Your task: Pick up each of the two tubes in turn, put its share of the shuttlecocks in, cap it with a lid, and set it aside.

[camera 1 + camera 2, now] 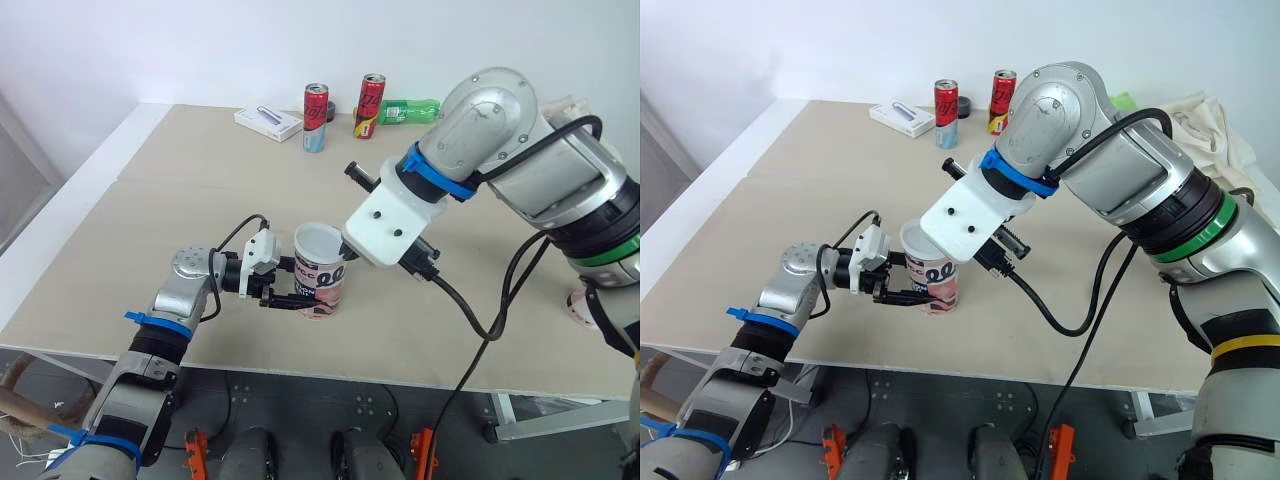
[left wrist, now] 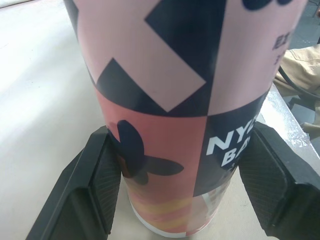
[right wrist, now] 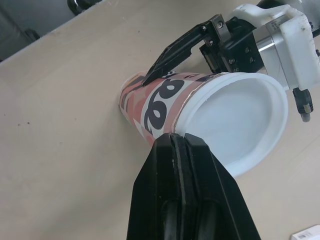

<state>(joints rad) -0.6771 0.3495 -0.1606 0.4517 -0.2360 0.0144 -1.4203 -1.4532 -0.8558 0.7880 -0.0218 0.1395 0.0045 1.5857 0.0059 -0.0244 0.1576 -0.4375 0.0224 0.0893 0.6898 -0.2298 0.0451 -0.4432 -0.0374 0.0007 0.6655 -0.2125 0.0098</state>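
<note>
Pink-and-black patterned cardboard tube [image 1: 322, 288] | upright at frame centre on beige table [image 1: 150, 200] | left gripper [image 1: 303, 300] clamps its lower wall | right gripper [image 3: 176, 142], fingers pressed together, bears on white plastic lid [image 3: 240, 120] rim from above.

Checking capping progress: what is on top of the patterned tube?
A white lid covers the tube, with the right gripper's shut fingers at its rim. The lid hides the tube's inside.
</note>
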